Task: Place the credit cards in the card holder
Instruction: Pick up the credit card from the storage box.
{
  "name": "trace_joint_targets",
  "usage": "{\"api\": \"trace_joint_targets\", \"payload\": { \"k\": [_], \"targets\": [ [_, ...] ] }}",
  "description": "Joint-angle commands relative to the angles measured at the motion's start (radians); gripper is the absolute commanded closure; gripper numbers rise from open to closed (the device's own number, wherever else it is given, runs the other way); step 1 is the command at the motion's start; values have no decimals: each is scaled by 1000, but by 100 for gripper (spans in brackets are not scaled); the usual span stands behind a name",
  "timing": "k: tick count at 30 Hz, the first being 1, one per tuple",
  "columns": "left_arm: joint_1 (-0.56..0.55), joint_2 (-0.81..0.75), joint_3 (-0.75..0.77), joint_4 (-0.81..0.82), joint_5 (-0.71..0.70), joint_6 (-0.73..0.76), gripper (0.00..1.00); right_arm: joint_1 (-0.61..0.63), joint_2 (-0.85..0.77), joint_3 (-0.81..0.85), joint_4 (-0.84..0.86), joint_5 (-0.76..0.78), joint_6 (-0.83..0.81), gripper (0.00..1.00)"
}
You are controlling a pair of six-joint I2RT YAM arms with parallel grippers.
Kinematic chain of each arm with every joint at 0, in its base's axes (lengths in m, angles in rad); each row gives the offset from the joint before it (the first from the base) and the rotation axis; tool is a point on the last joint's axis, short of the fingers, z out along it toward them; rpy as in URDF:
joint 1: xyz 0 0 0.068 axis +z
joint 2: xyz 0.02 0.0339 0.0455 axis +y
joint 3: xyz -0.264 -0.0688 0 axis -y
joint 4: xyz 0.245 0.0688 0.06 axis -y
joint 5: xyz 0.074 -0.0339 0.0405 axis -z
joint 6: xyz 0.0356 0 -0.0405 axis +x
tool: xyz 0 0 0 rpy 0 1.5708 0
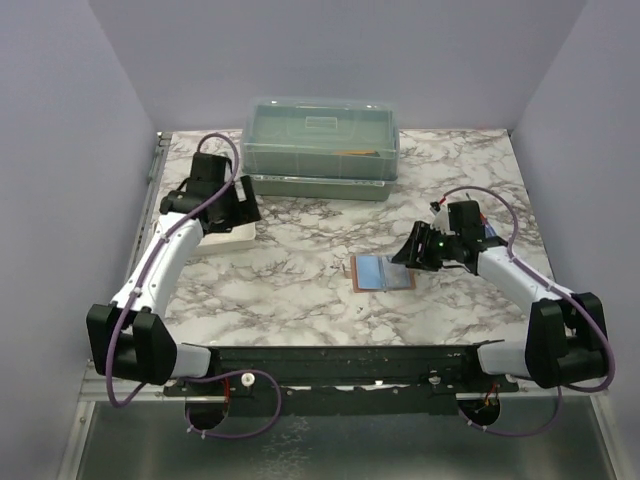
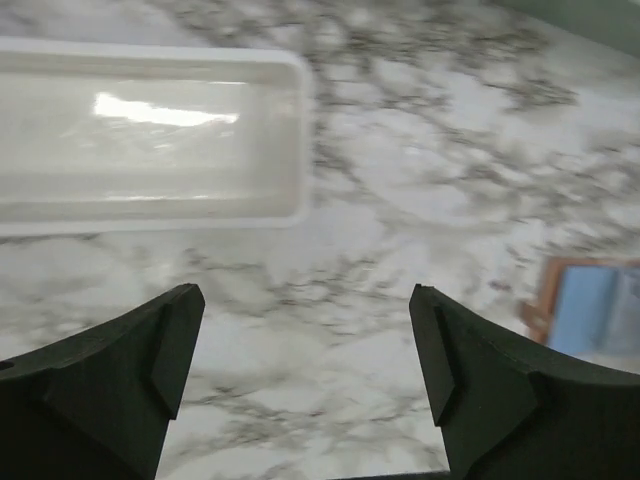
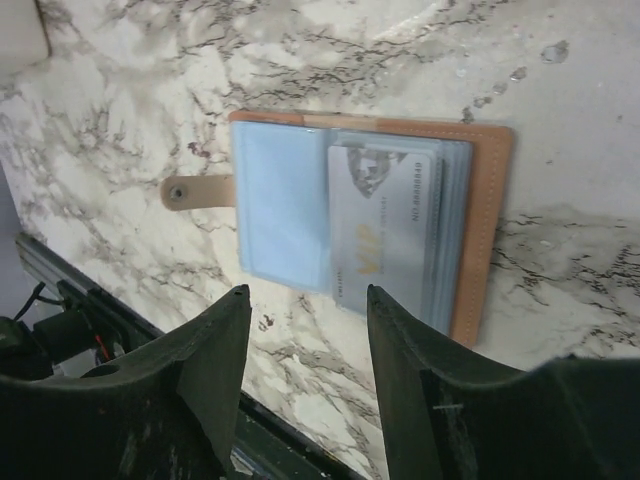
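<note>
The brown card holder (image 1: 383, 271) lies open on the marble table, its bluish pockets up; it also shows in the right wrist view (image 3: 480, 230) and at the right edge of the left wrist view (image 2: 590, 310). A pale credit card (image 3: 385, 235) with gold lettering sits in its right-hand pocket, its lower end sticking out. My right gripper (image 1: 412, 250) is open and empty, just right of the holder; in its own view (image 3: 308, 300) it hovers above the holder's near edge. My left gripper (image 1: 235, 205) is open and empty (image 2: 305, 340) over the table beside the white tray (image 2: 150, 140).
A translucent green lidded box (image 1: 320, 145) stands at the back centre. The long white tray (image 1: 225, 238) lies under the left arm at the left. The black rail of the arm bases (image 1: 350, 365) runs along the near edge.
</note>
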Motion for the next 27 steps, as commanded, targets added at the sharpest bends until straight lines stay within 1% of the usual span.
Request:
{"api": "trace_joint_targets", "payload": {
  "k": [1,4,8,12,14,15,17,20,23,27],
  "targets": [
    [150,-9,-19,-203,-460,114,3,55,-50,4,29,-74,-16,46],
    [281,30,-23,-167,-559,139,2,134,-70,11,35,-69,-15,45],
    [339,129,30,-126,-605,192,1,219,-100,5,26,-37,-1,44],
    [407,254,64,-100,-615,275,1,270,-129,-3,32,-35,3,43],
    [444,308,86,-102,-559,288,1,289,-144,-5,32,-24,6,43],
    [455,330,96,-102,-531,287,1,296,-150,-5,30,-15,6,43],
    [465,377,114,-102,-531,284,1,308,-162,-5,28,-5,8,42],
    [472,447,126,-98,-601,285,2,323,-177,-9,21,7,6,42],
    [484,494,135,-95,-641,269,3,331,-185,-15,20,12,10,42],
    [487,527,148,-85,-655,252,6,340,-187,-14,17,20,9,42]
  ]
}}
